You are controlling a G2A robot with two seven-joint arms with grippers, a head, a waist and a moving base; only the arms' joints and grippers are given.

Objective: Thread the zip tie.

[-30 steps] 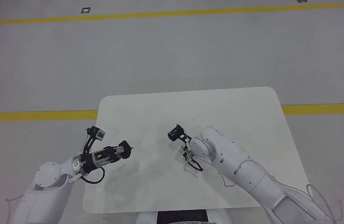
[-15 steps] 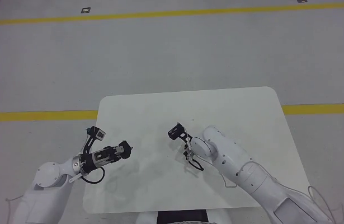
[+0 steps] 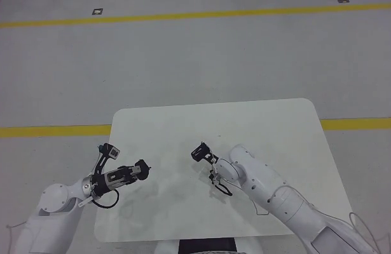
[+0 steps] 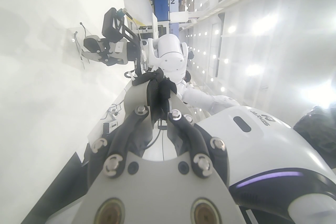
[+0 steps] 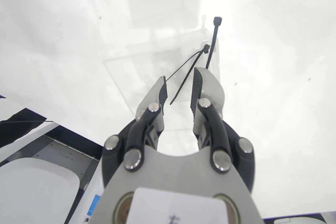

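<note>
The zip tie (image 5: 213, 38) stands nearly upright, head at the top, in the upper right of the right wrist view. Its lower end passes behind one finger (image 5: 207, 83) of the right gripper (image 5: 181, 73). A second tie (image 5: 188, 76) slants beside it, head just below the first head, its strap running down into the gap between the fingers. A thinner strand leaves the same head towards the other finger; whether it belongs to this tie or touches the finger cannot be told.

Both ties rise from a clear stand (image 5: 123, 78) on the white table (image 3: 265, 127), centre frame in the right wrist view.

Right gripper: jaws spread, one finger on each side of the second tie's strap, nothing pinched. In the left wrist view it sits left of centre (image 4: 84, 49), pointing at the stand (image 4: 71, 34). In the top view it lies near the centre of the table (image 3: 215, 183).

Left gripper (image 4: 157, 95): fingers pressed together on a crumpled black wad (image 4: 157, 83), centre frame in its own view. The wad's material cannot be made out. In the top view this gripper sits at lower left (image 3: 144, 168), over the table's left edge, well apart from the right gripper and pointing towards it.
</note>
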